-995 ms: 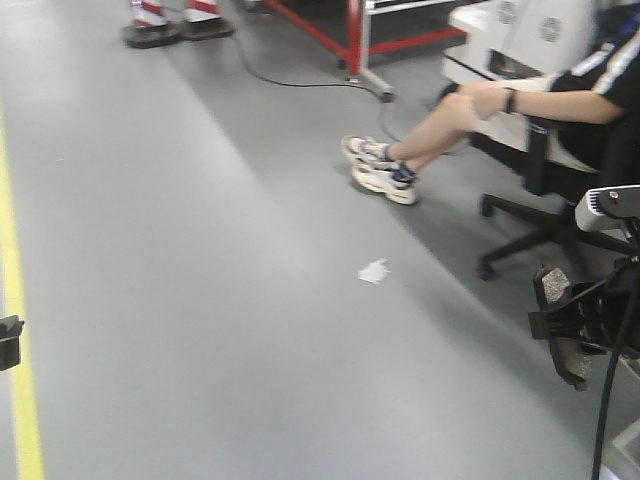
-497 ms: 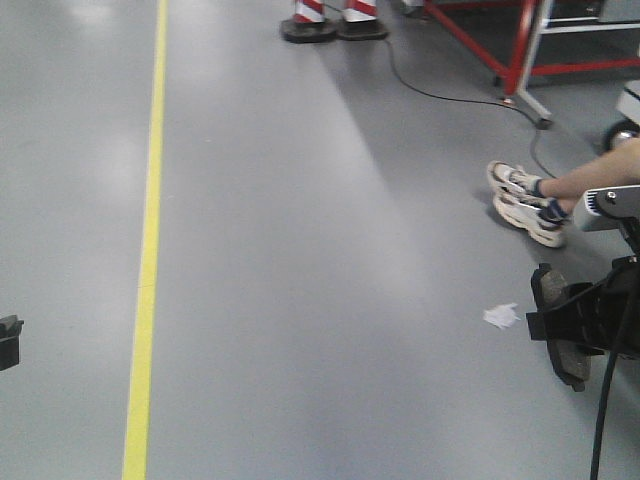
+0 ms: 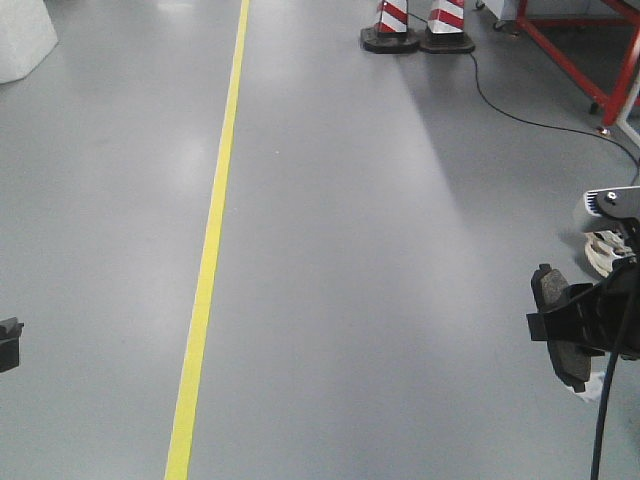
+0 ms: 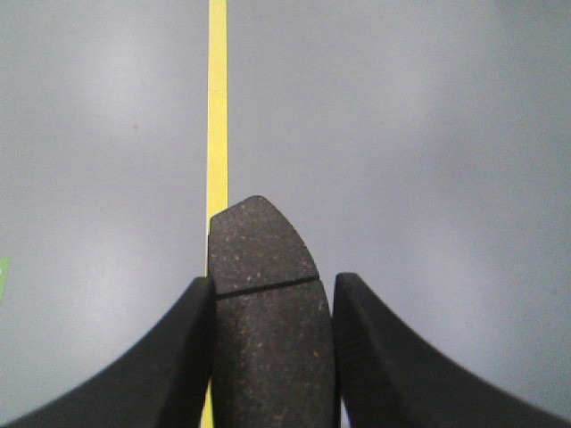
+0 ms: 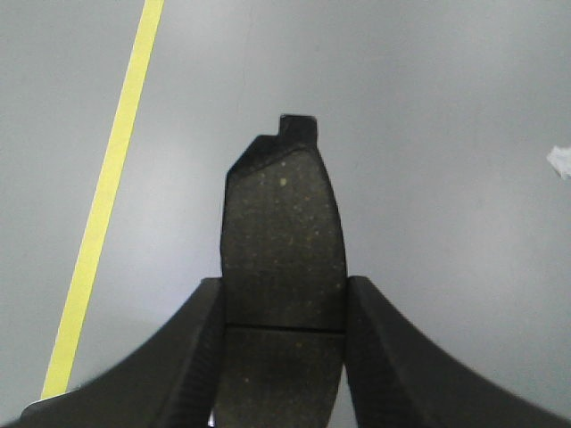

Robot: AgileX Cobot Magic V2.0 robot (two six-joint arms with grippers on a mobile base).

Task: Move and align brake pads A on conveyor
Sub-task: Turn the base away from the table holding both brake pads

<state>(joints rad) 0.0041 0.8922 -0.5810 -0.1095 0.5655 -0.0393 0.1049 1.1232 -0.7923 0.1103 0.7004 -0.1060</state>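
Observation:
Two brake pads A are held in the air over a grey floor. In the left wrist view a dark grey pad with a thin cross groove stands upright between the black fingers of my left gripper, which is shut on it. My right gripper is shut on a second pad with a notched backing plate at its top. The front view shows this pad on edge in the right gripper at the right border. Only a black corner of the left gripper shows there. The conveyor is out of view.
A yellow floor line runs front to back. Two striped cones stand at the far end, a red frame and a black cable at the far right. A shoe and a paper scrap lie right.
The front view has swung left across the floor: the yellow line went from the left edge to mid-frame and the seated person left the view except for a shoe. Both grippers keep their pads.

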